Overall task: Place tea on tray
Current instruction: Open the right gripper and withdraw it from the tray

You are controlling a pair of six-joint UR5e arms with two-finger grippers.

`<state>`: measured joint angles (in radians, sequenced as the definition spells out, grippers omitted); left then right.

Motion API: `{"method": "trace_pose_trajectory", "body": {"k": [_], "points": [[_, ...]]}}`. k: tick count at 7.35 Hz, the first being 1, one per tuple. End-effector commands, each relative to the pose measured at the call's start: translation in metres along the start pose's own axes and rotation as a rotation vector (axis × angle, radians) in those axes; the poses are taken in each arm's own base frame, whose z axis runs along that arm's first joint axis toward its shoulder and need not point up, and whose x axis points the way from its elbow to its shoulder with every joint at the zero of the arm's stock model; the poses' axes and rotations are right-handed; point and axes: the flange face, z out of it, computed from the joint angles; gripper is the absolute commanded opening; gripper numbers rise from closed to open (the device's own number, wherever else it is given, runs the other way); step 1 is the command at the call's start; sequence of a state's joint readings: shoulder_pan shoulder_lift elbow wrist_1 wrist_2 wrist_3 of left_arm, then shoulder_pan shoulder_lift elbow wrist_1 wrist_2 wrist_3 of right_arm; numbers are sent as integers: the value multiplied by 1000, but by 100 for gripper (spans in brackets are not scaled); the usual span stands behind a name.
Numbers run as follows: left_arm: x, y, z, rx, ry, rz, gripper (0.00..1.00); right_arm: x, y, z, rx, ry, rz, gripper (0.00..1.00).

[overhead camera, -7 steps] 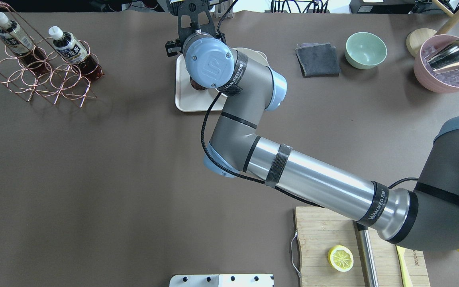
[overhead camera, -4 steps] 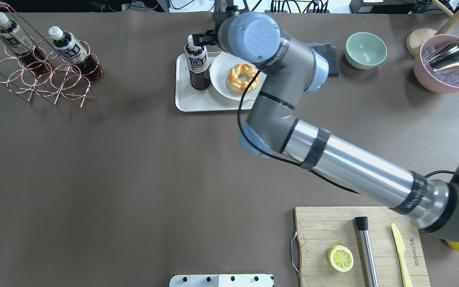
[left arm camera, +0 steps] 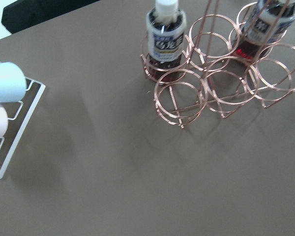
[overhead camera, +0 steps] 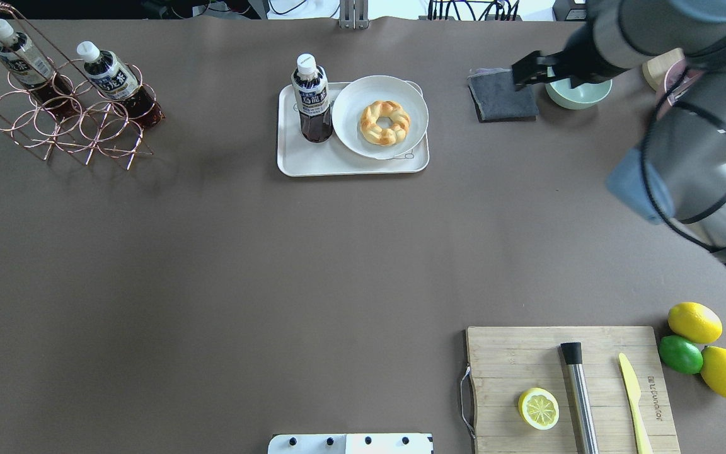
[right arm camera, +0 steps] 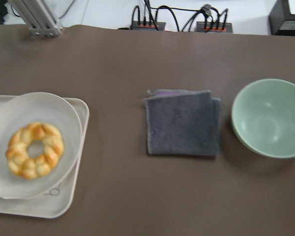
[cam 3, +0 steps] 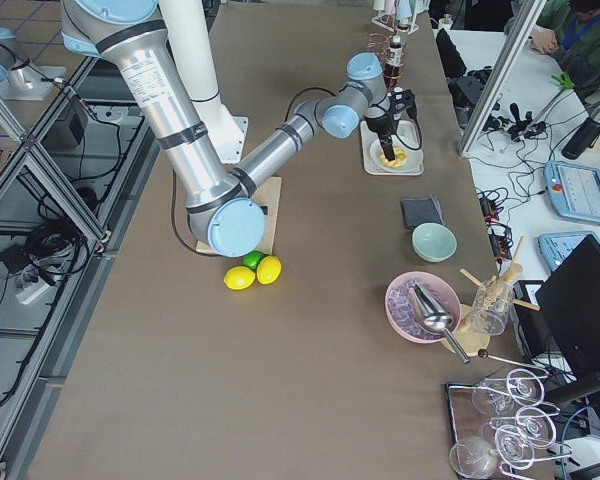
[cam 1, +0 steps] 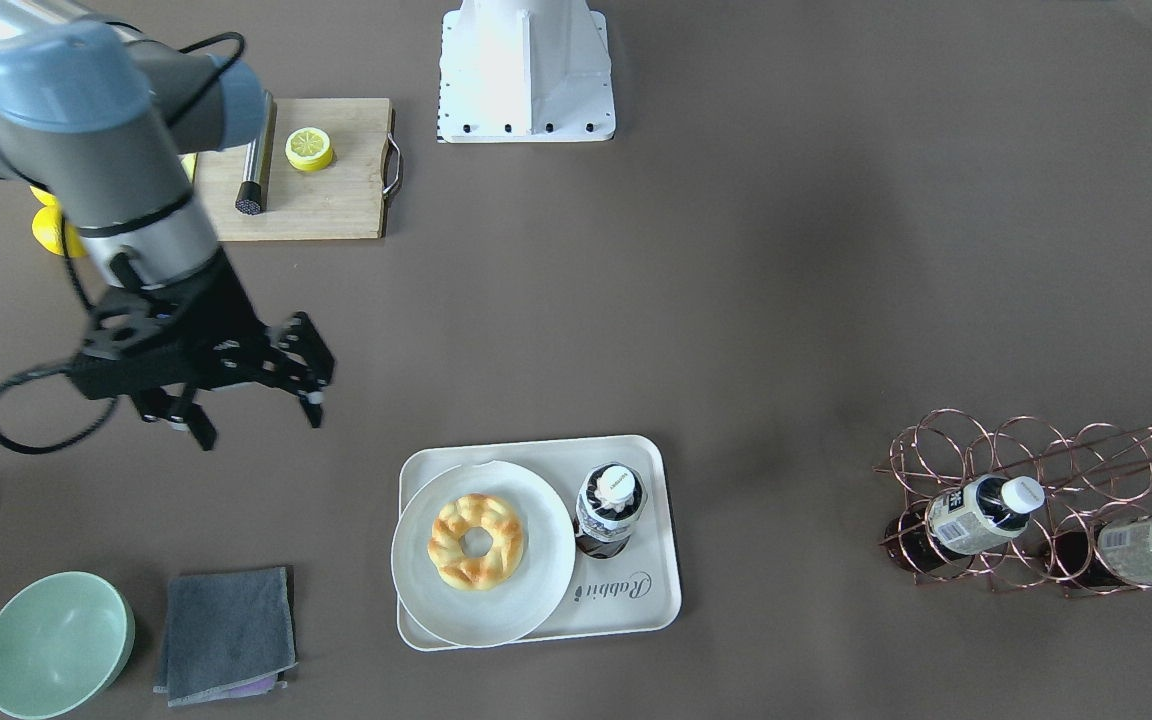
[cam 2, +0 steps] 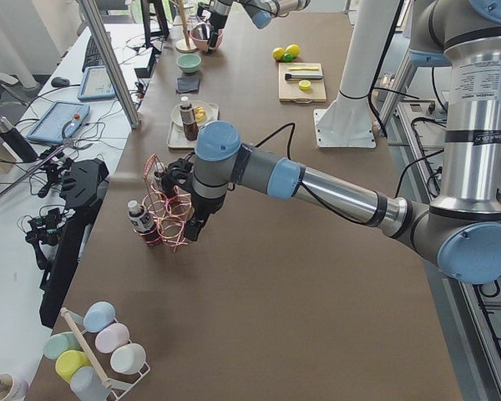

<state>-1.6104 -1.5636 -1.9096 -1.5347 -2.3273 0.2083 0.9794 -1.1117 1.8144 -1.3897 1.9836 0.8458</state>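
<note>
Standing upright on the tray (overhead camera: 350, 165), just beside the plate (overhead camera: 350, 135), the tea (overhead camera: 311, 101) had its long axis vertical; the right gripper (cam 1: 261, 422), fingers wide and empty, hung well apart toward the cloth (overhead camera: 503, 94); the left gripper (cam 2: 194, 227) showed too little to judge its fingers

Robotics lab: white robot pedestal (cam 1: 526, 70), aluminium framing (cam 2: 108, 63), teach pendant (cam 3: 580, 193), floor cables (cam 3: 40, 245).

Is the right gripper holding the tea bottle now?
No, the tea stands free on the tray, with the open right gripper apart from it.
</note>
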Motion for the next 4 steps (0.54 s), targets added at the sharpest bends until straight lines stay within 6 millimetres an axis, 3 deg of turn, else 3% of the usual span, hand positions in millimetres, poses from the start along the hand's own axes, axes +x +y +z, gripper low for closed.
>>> {"method": "trace_pose_trajectory", "body": {"k": [1, 2, 3, 4], "points": [[-58, 30, 1, -108, -95, -85, 100, 199, 27, -78, -170, 23, -27, 99], [-80, 53, 12, -149, -114, -59, 100, 278, 55, -88, -199, 61, -135, 99], [-105, 69, 21, -201, -141, -9, 100, 359, 95, -99, -237, 108, -203, 100], [-124, 83, 29, -289, -240, -13, 100, 424, 127, -103, -276, 135, -189, 100]]}}
